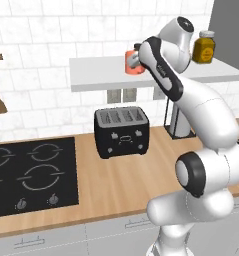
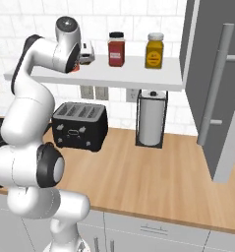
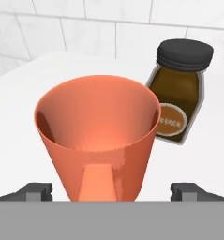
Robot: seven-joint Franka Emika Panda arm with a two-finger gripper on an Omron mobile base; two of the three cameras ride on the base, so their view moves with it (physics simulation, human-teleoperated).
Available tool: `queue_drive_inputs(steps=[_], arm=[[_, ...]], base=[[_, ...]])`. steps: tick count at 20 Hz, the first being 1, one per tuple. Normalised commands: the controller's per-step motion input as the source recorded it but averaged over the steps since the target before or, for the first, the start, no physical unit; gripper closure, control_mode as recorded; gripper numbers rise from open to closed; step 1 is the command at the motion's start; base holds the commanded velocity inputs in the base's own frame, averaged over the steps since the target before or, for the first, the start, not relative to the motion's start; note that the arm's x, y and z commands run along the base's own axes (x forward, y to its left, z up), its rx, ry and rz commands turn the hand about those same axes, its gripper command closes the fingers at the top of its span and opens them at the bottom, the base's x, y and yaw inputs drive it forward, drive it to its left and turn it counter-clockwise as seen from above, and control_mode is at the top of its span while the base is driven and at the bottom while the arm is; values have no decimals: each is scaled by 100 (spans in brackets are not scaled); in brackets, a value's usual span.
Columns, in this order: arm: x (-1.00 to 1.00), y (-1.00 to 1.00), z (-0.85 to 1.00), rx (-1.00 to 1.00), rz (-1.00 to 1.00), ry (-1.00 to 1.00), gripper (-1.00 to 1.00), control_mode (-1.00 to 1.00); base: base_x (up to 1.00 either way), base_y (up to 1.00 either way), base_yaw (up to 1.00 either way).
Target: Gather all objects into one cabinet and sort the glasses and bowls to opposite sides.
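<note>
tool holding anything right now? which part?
Nothing held yet. The tool is open, fingertips spread wide of the salmon-orange cup, flanking its lower body on the white shelf without touching.

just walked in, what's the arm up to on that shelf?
The arm has reached up to the white shelf above the toaster. Its gripper is level with the salmon-orange cup, which stands upright between the open fingertips; no contact shows, so it isn't gripped. A dark-lidded jar stands just behind the cup, and a yellow jar further along the shelf. A paper towel roll stands on the counter below.
</note>
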Motion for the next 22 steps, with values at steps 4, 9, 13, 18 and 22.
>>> queue_drive_inputs(steps=[4, 9, 13, 18, 22], arm=[[3, 0, 0, 0, 0, 0, -100, -100], [0, 0, 0, 0, 0, 0, 100, -100], [0, 0, 0, 0, 0, 0, 100, -100], [-15, 0, 0, 0, -2, -1, 100, -100], [-62, 0, 6, 0, -10, -5, 100, -100]], base=[[0, 0, 0], [0, 0, 0], [0, 0, 0], [0, 0, 0], [0, 0, 0]])
